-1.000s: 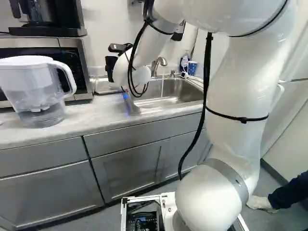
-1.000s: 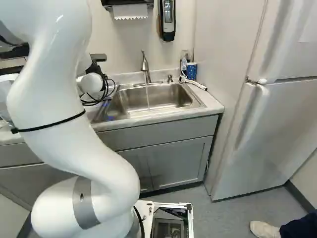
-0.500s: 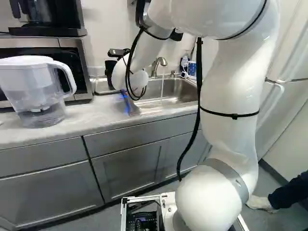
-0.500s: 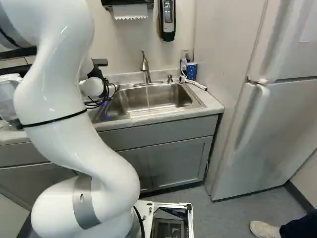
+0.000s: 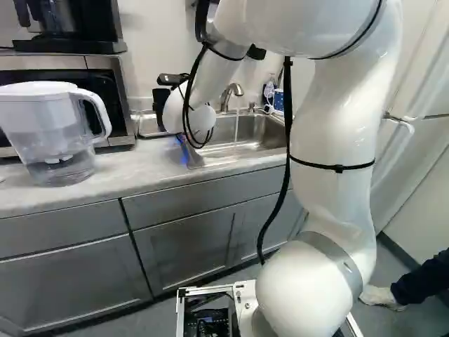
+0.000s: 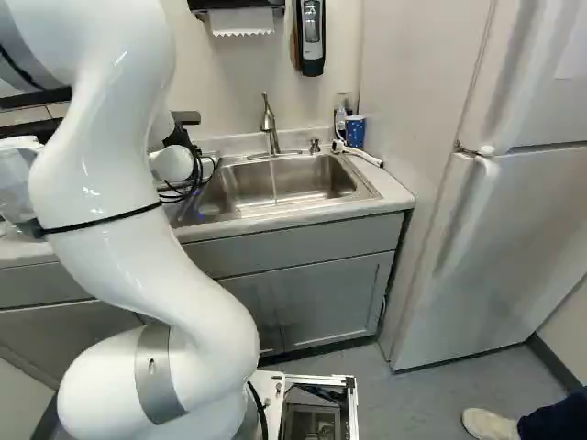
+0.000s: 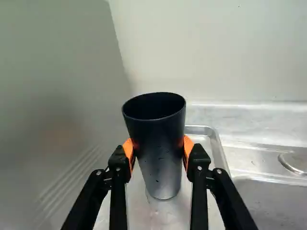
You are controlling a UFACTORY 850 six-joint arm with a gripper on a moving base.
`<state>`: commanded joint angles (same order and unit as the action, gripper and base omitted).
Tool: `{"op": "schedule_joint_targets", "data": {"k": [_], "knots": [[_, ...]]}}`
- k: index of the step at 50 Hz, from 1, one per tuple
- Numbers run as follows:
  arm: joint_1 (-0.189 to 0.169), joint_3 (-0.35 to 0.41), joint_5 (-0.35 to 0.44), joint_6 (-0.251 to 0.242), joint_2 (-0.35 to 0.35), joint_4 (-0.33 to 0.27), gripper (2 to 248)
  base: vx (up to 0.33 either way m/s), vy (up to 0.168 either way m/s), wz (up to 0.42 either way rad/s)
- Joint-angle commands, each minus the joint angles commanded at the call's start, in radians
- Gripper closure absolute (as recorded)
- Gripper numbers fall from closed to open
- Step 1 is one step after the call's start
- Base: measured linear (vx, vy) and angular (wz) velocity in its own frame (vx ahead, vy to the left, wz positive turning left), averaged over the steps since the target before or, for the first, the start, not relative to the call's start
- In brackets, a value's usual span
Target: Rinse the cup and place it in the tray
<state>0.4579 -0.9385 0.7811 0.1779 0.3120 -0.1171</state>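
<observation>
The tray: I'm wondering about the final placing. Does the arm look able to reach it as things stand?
Probably yes: the hand grips the dark cup over the metal tray, and nothing visible stands between them. Whether the cup's base touches it, I cannot tell.

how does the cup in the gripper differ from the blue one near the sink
The held cup is plain and dark, while the blue cup has pale spots.
The held cup is clamped in the gripper with the tray beneath; the blue cup is ungripped, by the back corner of the sink.
Both are upright.
</observation>
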Motion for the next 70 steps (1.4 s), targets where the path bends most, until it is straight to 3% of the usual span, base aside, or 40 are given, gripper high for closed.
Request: {"op": "schedule_joint_targets", "data": {"k": [4,5,9,10,14,15,19,20,70], "knots": [[0.0,0.0,0.0,0.0,0.0,0.0,129,0.0,0.0,0.0],[0.0,0.0,0.0,0.0,0.0,0.0,100,0.0,0.0,0.0],[0.0,0.0,0.0,0.0,0.0,0.0,100,0.0,0.0,0.0],[0.0,0.0,0.0,0.0,0.0,0.0,65,0.0,0.0,0.0],[0.0,0.0,0.0,0.0,0.0,0.0,65,0.0,0.0,0.0],[0.0,0.0,0.0,0.0,0.0,0.0,29,0.0,0.0,0.0],[0.0,0.0,0.0,0.0,0.0,0.0,29,0.0,0.0,0.0],[0.0,0.0,0.0,0.0,0.0,0.0,3,0.0,0.0,0.0],[0.0,-0.023,-0.027,0.0,-0.066,0.0,3,0.0,0.0,0.0]]}}
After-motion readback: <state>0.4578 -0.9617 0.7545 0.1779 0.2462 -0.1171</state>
